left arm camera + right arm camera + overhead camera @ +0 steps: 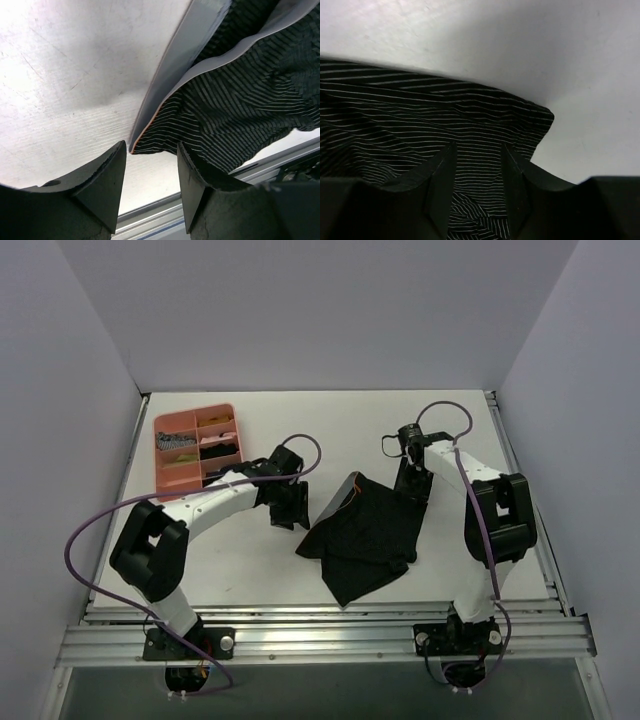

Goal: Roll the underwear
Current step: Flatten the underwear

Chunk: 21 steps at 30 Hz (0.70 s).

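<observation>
The underwear (365, 535) is black with thin stripes and lies crumpled and partly folded in the middle of the table. Its band shows grey with a reddish edge in the left wrist view (165, 85). My left gripper (290, 508) is open and empty just left of the garment; the band's corner lies just beyond its fingertips (151, 145). My right gripper (412, 485) is open over the garment's far right corner. Striped fabric (435, 115) fills the gap between its fingers (479, 145); I cannot tell if they touch it.
A pink divided tray (196, 411) with small dark and light items stands at the back left. A metal rail (320, 625) runs along the table's near edge. Pale walls close in the left, back and right sides.
</observation>
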Each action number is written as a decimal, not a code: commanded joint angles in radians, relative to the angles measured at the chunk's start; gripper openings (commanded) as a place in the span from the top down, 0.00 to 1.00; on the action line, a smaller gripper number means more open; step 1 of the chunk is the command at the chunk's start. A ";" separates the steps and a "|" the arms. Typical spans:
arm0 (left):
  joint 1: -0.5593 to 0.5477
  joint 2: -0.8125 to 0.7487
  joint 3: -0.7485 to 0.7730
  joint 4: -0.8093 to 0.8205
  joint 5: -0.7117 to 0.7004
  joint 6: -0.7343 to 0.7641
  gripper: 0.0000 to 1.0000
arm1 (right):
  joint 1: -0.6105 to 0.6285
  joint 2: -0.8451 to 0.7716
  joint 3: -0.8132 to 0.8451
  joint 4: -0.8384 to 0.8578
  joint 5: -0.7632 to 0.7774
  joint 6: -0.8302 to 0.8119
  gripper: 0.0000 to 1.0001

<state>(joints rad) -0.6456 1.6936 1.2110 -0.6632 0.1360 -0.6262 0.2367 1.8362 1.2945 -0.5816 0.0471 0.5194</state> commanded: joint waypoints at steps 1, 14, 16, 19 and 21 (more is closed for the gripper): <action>0.008 0.015 -0.051 0.045 0.039 0.019 0.47 | -0.003 -0.037 -0.044 0.006 0.083 0.028 0.65; 0.008 -0.074 -0.091 -0.021 -0.073 -0.064 0.46 | -0.014 0.282 0.124 0.198 0.008 -0.202 0.71; 0.011 -0.071 -0.070 -0.047 -0.070 -0.073 0.45 | -0.001 0.331 0.173 0.219 -0.003 -0.217 0.71; 0.011 -0.046 -0.025 -0.085 -0.081 -0.069 0.45 | 0.004 0.415 0.288 0.233 -0.047 -0.255 0.70; 0.011 -0.029 0.002 -0.104 -0.078 -0.066 0.44 | 0.009 0.489 0.437 0.210 -0.140 -0.318 0.68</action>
<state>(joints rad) -0.6430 1.6615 1.1461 -0.7208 0.0780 -0.6800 0.2321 2.1857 1.6398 -0.3870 0.0189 0.2924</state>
